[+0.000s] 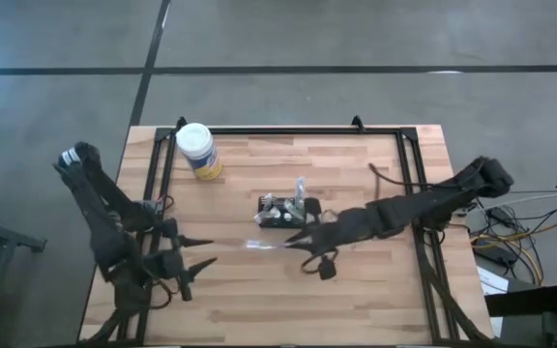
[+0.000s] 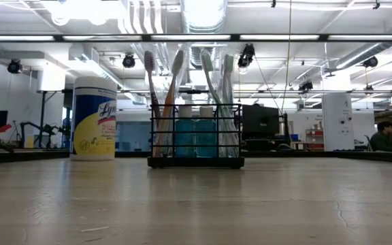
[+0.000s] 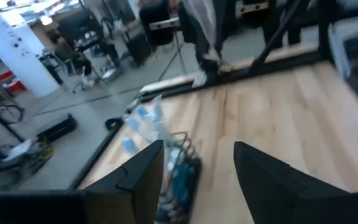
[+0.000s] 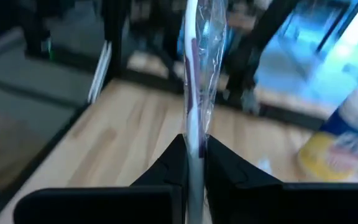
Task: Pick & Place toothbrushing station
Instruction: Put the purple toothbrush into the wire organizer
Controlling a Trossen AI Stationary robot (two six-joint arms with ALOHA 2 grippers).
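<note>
The toothbrushing station (image 1: 283, 211), a black wire caddy holding several upright toothbrushes and blue bottles, stands on its base at the table's middle (image 2: 196, 139). My right gripper (image 1: 296, 240) reaches in from the right, just on the near side of the caddy, and is shut on a toothbrush in a clear wrapper (image 4: 197, 62). That toothbrush (image 1: 261, 246) points toward the table's left. My left gripper (image 1: 206, 251) hovers open left of it, facing the caddy (image 3: 178, 168), with nothing between its fingers (image 3: 145, 180). Neither gripper shows in the low view. My right gripper pinches the wrapped toothbrush (image 4: 194, 146) between its two fingers. The fingers come nearly level from the table's right and lie along the toothbrush, which sticks out past their tips. It is clear of the table, with the loose wrapper around its far part (image 4: 207, 37).
A yellow round tub with a white lid (image 1: 196, 150) stands at the far left of the table (image 2: 94, 119). A black frame (image 1: 288, 129) runs along the table's far and side edges. Bare wood (image 1: 288, 304) lies on the near side of the caddy.
</note>
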